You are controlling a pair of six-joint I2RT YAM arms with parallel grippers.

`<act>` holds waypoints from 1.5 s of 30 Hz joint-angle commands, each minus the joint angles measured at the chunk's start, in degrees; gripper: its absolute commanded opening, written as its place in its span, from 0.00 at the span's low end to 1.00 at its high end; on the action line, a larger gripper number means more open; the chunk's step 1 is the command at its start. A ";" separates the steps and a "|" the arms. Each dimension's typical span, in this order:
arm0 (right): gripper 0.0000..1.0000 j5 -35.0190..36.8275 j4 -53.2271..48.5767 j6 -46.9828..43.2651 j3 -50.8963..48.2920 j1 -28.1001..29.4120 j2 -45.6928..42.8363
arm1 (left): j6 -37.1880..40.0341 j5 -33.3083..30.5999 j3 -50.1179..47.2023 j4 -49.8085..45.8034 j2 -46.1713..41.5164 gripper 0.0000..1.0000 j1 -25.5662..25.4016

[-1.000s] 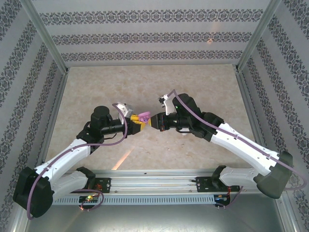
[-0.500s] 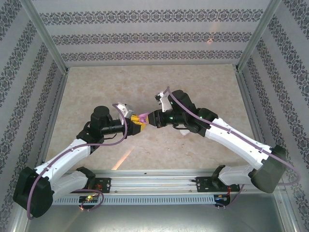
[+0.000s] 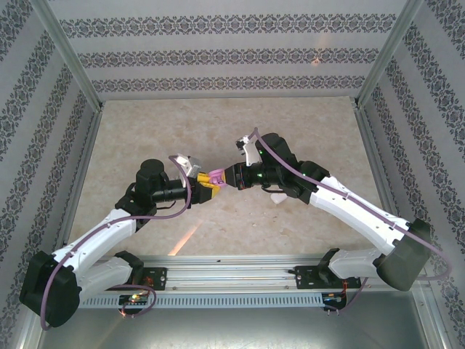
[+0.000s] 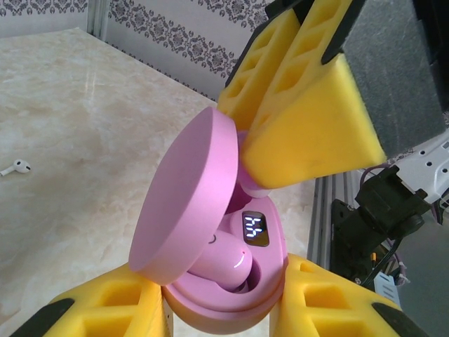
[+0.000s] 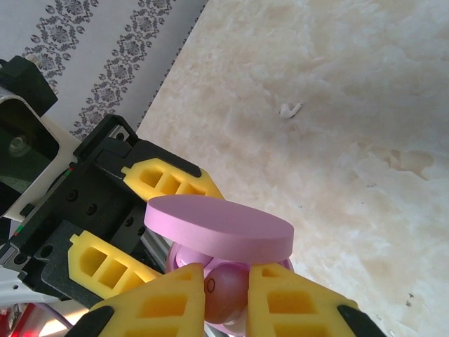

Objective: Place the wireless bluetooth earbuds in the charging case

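Observation:
My left gripper [image 3: 208, 179] [image 4: 221, 305] is shut on the base of the purple oval charging case [image 3: 215, 175] [image 4: 210, 309], whose lid [image 4: 186, 200] [image 5: 217, 228] stands open. One pale purple earbud [image 4: 226, 261] sits in its socket beside the lit display [image 4: 255, 229]. My right gripper [image 3: 225, 178] [image 5: 228, 298] is shut on the second pale purple earbud [image 5: 229, 289] [image 4: 257, 187], holding it under the lid against the case's inside. Its yellow fingers [image 4: 302, 105] come in from above. A white earbud [image 4: 15, 168] [image 5: 290, 109] lies on the table.
A small white object [image 3: 278, 198] lies on the marble table [image 3: 218, 123] beside the right arm. The metal rail [image 3: 232, 270] runs along the near edge. Patterned walls [image 3: 218, 54] close in the back and sides.
The right arm has shifted slightly left and away from the near edge. Its gripper has closed the gap and now meets the open case in the left gripper, which has stayed still.

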 commanded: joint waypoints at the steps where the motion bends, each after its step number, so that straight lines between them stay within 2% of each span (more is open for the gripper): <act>1: 0.16 -1.64 2.96 -0.35 -1.22 -0.31 0.37 | -0.86 2.09 0.97 4.41 0.50 0.05 -0.75; 14: 0.15 0.99 1.95 -1.86 -2.38 -1.06 1.01 | -0.95 2.52 1.42 4.21 0.44 0.05 -0.73; 24: 0.15 -1.30 2.54 -1.73 -2.74 -2.77 0.80 | -1.73 2.98 1.66 5.89 1.16 0.05 -0.74; 29: 0.19 -3.65 2.71 -1.66 -3.16 -2.71 1.45 | -1.78 3.00 1.57 5.65 0.96 0.05 -0.71; 45: 0.27 -4.45 1.21 -2.91 -2.85 -2.55 1.17 | -1.84 2.70 1.61 5.28 0.79 0.05 -0.74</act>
